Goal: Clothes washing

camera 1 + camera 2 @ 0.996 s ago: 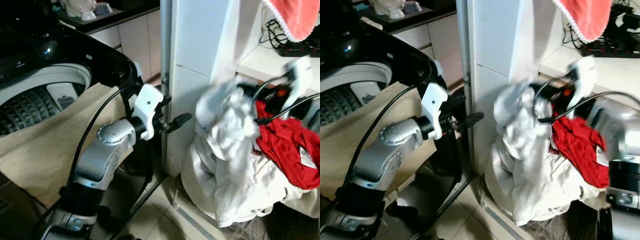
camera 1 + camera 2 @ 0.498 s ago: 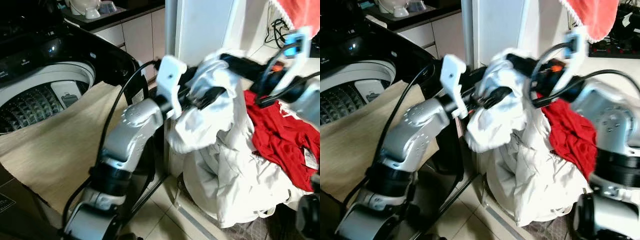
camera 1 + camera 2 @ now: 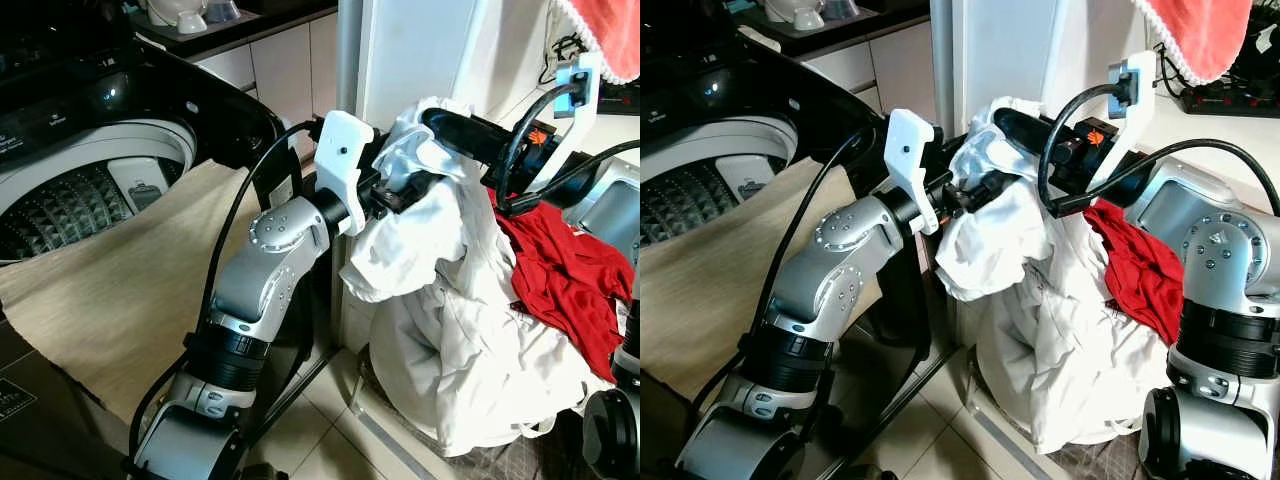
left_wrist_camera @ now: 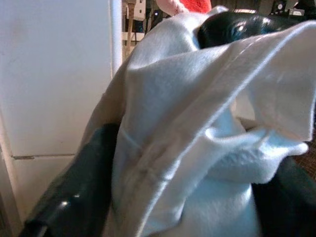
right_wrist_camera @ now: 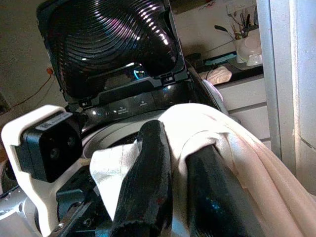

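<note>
I have only my right claw pinched on the white garment (image 3: 420, 230) at mid-frame, left claw (image 3: 400, 192) low and still open around it, right claw (image 3: 455, 128) on top, and its long tail could snag the red clothes (image 3: 560, 290) before the washer (image 3: 90, 190) upper left, while folds hide my fingertips.

Your two head eyes are looking forward and down, taking in the washing machine (image 3: 90, 190) on the left and the white garment (image 3: 450, 300) on the right, both sharing that scene. Your left wrist camera is sitting very near the white garment (image 4: 197, 148), facing the white wall panel (image 4: 54, 74). Your right wrist camera is looking leftward over the cloth toward the machine's raised lid (image 5: 108, 44).
</note>
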Tool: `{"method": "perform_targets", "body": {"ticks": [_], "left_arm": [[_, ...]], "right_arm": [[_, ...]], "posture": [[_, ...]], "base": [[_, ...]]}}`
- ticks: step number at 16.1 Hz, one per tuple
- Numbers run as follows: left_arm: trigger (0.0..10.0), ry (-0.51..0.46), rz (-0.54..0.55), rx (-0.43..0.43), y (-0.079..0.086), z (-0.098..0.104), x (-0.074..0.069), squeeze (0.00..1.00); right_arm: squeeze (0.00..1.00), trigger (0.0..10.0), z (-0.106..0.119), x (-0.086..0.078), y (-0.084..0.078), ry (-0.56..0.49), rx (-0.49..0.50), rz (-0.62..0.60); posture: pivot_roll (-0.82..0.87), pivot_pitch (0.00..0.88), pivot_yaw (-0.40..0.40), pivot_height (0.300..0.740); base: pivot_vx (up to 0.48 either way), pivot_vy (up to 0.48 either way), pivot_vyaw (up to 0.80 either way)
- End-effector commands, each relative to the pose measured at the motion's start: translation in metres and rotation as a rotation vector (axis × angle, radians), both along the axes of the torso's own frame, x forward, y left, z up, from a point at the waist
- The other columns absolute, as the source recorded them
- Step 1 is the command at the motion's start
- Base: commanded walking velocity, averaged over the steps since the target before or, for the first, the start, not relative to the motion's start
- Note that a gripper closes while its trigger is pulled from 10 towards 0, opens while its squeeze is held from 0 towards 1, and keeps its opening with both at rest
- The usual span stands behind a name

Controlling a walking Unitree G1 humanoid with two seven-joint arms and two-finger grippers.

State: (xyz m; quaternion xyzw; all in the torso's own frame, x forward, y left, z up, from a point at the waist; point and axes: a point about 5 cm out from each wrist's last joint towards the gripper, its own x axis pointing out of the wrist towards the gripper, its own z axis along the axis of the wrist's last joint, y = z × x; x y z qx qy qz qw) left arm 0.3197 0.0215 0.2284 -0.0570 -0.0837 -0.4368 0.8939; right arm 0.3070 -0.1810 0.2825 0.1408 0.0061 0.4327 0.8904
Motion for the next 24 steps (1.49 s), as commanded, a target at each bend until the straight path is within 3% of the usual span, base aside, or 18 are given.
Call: {"method": "perform_targets", "body": {"ticks": [1,10,11,12,13,14,18,19,20,21,23,24], "left_arm": [[0.0,0.015,0.019,-0.005,0.006,-0.003,0.002,0.00],[0.0,-0.004,0.022,-0.029,0.013,0.003,0.007,0.00],[0.0,0.000,0.024,-0.035,0.015,0.003,0.006,0.00],[0.0,0.001,0.044,-0.044,0.018,0.003,0.007,0.00],[0.0,0.004,0.048,-0.054,0.020,0.004,0.008,0.00],[0.0,-0.006,0.076,-0.068,0.025,0.007,0.011,0.00],[0.0,-0.070,0.164,-0.094,0.045,0.025,0.025,0.00],[0.0,-0.104,0.193,-0.100,0.051,0.034,0.029,0.00],[0.0,-0.159,0.267,-0.116,0.066,0.051,0.037,0.00],[0.0,-0.216,0.339,-0.128,0.081,0.068,0.043,0.00],[0.0,-0.480,0.539,-0.083,0.128,0.139,0.052,0.00],[0.0,-0.524,0.568,-0.071,0.136,0.150,0.051,0.00]], "right_arm": [[0.00,0.0,0.011,-0.006,0.001,-0.048,0.005,0.012],[0.00,0.0,0.011,-0.006,-0.004,-0.051,0.021,-0.028],[0.00,1.8,0.011,-0.006,-0.005,-0.052,0.018,-0.042],[0.00,10.0,0.011,-0.007,-0.003,-0.040,0.054,-0.019],[0.31,10.0,0.011,-0.008,-0.004,-0.041,0.058,-0.024],[1.00,10.0,0.009,-0.009,-0.007,-0.025,0.082,-0.045],[1.00,10.0,0.010,-0.025,-0.018,-0.052,0.107,-0.072],[0.83,10.0,0.010,-0.030,-0.020,-0.067,0.096,-0.068],[0.00,10.0,0.010,-0.037,-0.019,-0.090,0.072,-0.055],[0.00,10.0,0.008,-0.040,-0.017,-0.097,0.055,-0.042],[0.00,10.0,0.004,-0.040,-0.012,-0.094,0.036,-0.050],[0.00,10.0,0.003,-0.040,-0.012,-0.095,0.036,-0.054]], "posture": [[-0.09,0.000,0.058,0.740],[-0.08,0.000,0.066,0.740],[-0.08,0.000,0.066,0.740],[-0.08,0.000,0.070,0.740],[-0.08,0.000,0.071,0.740],[-0.08,0.000,0.080,0.740],[-0.07,0.000,0.087,0.740],[-0.07,0.000,0.088,0.740],[-0.07,0.000,0.088,0.740],[-0.07,0.000,0.090,0.740],[-0.06,0.000,0.087,0.740],[-0.06,0.000,0.087,0.740]], "base": [[0.000,0.000,0.00],[0.000,0.000,0.00],[0.000,0.000,0.00],[0.000,0.000,0.00],[0.000,0.000,0.00],[0.000,0.000,0.00],[0.000,0.000,0.00],[0.000,0.000,0.00],[0.000,0.000,0.00],[0.000,0.000,0.00],[0.000,0.000,0.00],[0.000,0.000,0.00]]}}
